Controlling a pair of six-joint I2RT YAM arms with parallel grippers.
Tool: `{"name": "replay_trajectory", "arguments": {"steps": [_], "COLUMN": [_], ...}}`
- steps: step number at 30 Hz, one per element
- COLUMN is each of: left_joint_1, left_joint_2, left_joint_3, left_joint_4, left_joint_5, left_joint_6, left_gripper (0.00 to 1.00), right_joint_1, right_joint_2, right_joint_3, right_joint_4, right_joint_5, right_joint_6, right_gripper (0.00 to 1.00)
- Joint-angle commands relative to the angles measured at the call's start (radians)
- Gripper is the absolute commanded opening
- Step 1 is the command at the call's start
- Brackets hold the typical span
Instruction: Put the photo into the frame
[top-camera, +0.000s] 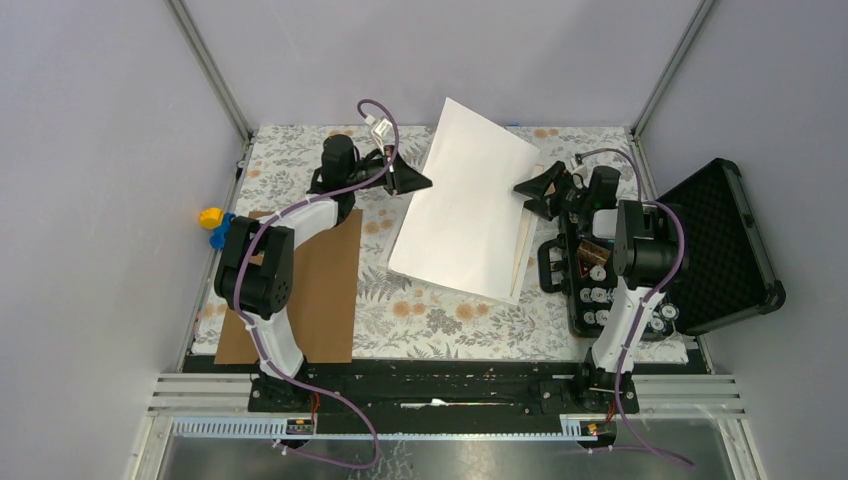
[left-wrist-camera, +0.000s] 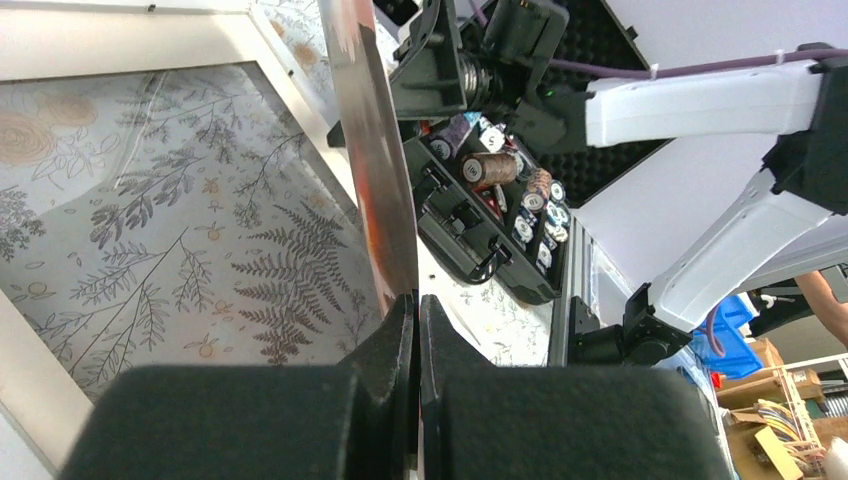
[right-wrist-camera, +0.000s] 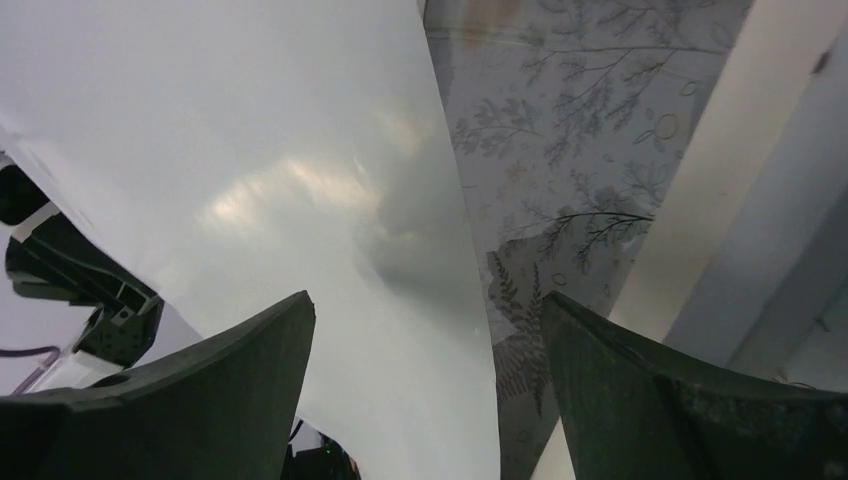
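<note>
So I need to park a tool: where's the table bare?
Bare cloth along the near edge, between the brown board and the black case, in front of the photo. Also the far left corner. The case crowds the right.

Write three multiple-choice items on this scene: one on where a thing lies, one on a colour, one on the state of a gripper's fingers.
1. The brown board lies:
A) on the left, below the left arm
B) at the far right
C) upright against the back wall

2. The side of the photo facing the top camera is:
A) orange
B) white
C) black

3. The right gripper has its fingers:
A) shut on paper
B) shut on nothing
C) open

Key:
1. A, the top view shows the board flat under that arm.
2. B, the sheet is blank white from above.
3. C, the right wrist view shows a wide gap between the fingers.
</note>
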Motion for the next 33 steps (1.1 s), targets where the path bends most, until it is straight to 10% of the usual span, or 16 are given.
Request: {"name": "replay_trajectory", "arguments": {"steps": [1, 6, 14, 20, 25, 33], "left_joint_1": [0.009, 0.014, 0.039, 0.039, 0.050, 0.059], "left_joint_2": [-0.022, 0.015, 0.101, 0.126, 0.179, 0.192], "left_joint_3": [-0.014, -0.028, 0.064, 0.167, 0.373, 0.459], "left_joint_4": [0.222, 0.291, 0.114, -0.236, -0.710, -1.029], "left_joint_5": [0.032, 0.020, -0.023, -0.231, -0.455, -0.623], "left_joint_6": [-0.103, -0.159, -0.120, 0.005, 0.085, 0.166], "left_gripper": [0.00, 0.00, 0.00, 0.24, 0.65, 0.77], "right_joint_1": [0.033, 0.035, 0.031, 0.020, 0.016, 0.019], "right_joint_2": [0.023, 0.015, -0.128, -0.151, -0.136, -0.093], "right_joint_3": [-0.046, -0.127, -0.233, -0.237, -0.155, 0.017], "right_joint_4": [0.348, 0.667, 0.621, 0.422, 0.141, -0.282], "right_joint_5": [-0.105, -0.120, -0.102, -0.049, 0.014, 0.065], "right_joint_6": [0.181, 0.420, 0.417, 0.309, 0.167, -0.079], "right_gripper": [0.89, 0.78, 0.55, 0.00, 0.00, 0.00]}}
